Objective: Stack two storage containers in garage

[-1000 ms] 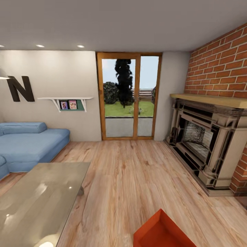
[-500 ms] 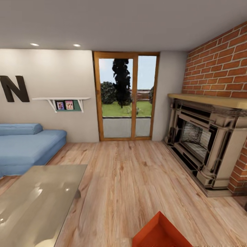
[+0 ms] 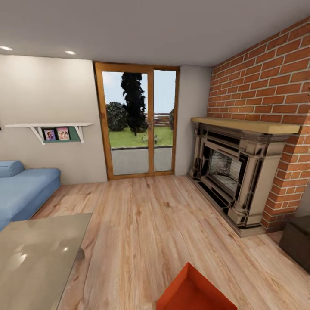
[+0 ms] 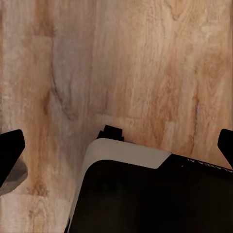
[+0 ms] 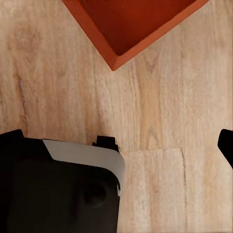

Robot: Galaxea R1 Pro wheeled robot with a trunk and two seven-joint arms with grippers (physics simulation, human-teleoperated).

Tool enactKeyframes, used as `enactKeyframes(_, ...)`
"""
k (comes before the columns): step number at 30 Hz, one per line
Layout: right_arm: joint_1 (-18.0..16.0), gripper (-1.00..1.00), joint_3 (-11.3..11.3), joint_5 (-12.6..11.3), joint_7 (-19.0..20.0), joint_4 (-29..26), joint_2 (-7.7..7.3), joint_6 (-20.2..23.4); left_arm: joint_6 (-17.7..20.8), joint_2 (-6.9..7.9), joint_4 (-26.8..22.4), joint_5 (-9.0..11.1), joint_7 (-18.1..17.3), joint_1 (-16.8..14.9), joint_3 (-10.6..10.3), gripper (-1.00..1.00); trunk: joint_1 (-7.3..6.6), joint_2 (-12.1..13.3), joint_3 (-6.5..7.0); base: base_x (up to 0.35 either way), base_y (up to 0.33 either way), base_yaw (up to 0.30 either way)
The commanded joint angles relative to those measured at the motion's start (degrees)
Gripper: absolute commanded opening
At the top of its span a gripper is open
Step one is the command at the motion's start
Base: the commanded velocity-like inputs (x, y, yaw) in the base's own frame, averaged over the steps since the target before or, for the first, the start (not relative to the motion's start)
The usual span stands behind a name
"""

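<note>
Storage container (image 3: 193,292) corner on wood-plank floor (image 3: 146,224) at robot's base, wide bare lane toward glass door (image 3: 137,122), fireplace (image 3: 234,165) right, glass table (image 3: 36,254) left, container (image 5: 133,24) beyond right gripper's tips, both jaws spread wide, gripping nothing

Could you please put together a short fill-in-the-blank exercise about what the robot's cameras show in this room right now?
1. The orange-red rectangular plastic storage container rests on the light ____-plank floor.
2. The wall above the dark-framed fireplace is built of red ____.
3. The low glass-topped table stands in front of a ____ sofa.
4. Beyond the wood-framed glass door lies a green ____.

Missing words: wood; brick; blue; lawn
</note>
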Motion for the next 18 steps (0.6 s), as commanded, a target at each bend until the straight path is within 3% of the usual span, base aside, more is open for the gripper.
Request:
enactKeyframes(1, -0.1, 1.0, 0.5, -0.5, 0.0, 0.2, 0.02, -0.3, -0.2, -0.01, 0.0, 0.4, 0.1, 0.0, -0.2, 1.0, 0.03, -0.1, -0.08, 0.175, 0.259, -0.287)
enactKeyframes(12, -0.1, 1.0, 0.5, -0.5, 0.0, 0.2, 0.01, -0.3, -0.2, -0.01, 0.0, 0.4, 0.1, 0.0, -0.2, 1.0, 0.03, -0.1, -0.08, 0.183, 0.274, -0.28)
enactKeyframes(18, -0.1, 1.0, 0.5, -0.5, -0.1, 0.2, 0.01, -0.3, -0.2, -0.01, 0.0, 0.4, 0.1, 0.0, -0.2, 1.0, 0.03, -0.1, -0.08, 0.189, 0.265, -0.087)
